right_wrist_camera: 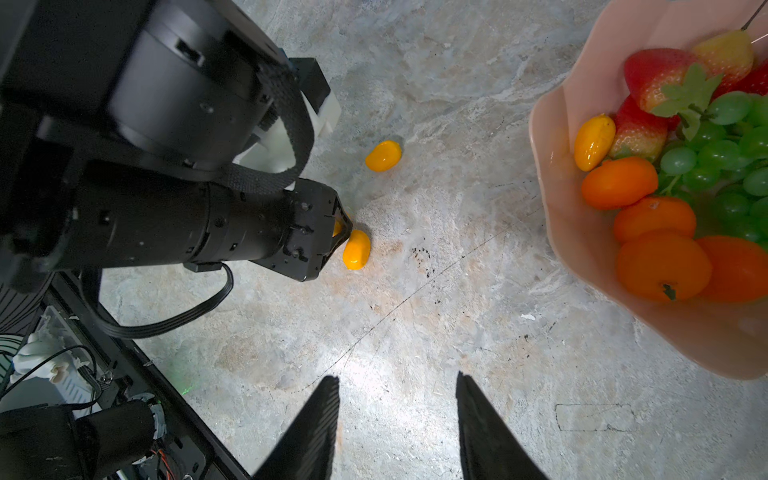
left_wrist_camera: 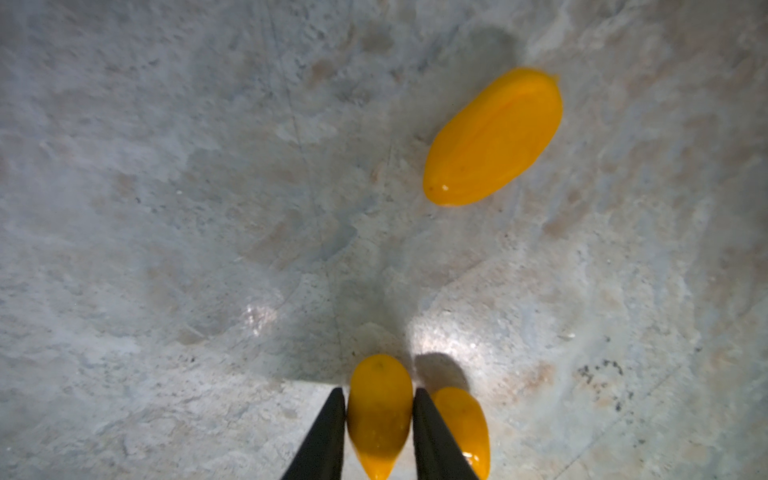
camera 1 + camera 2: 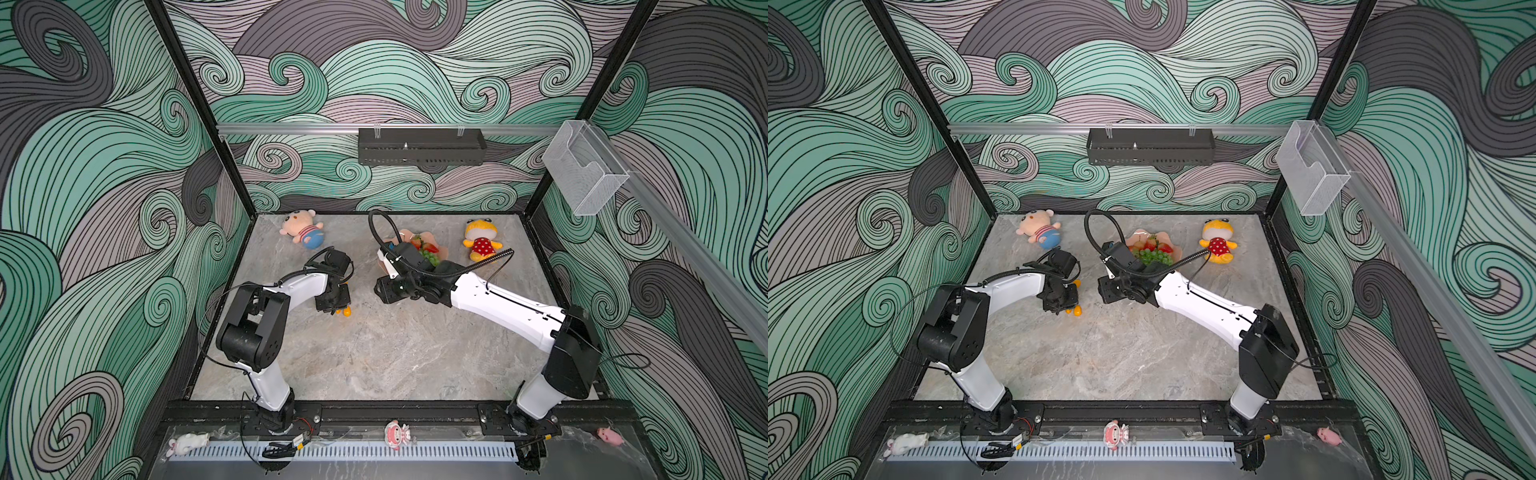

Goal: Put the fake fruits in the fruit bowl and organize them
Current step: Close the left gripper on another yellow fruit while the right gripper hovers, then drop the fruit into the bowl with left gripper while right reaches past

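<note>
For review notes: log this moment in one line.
left gripper: shut on kumquat; right gripper: open, empty; loose kumquats: two; fruit bowl: part-filled

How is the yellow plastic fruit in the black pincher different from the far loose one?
The glossy yellow-orange oval held fruit is pinched in the left gripper; the far fruit lies free. The held fruit lines up with the fingers; the far fruit lies askew. Both are shiny ovals.
</note>
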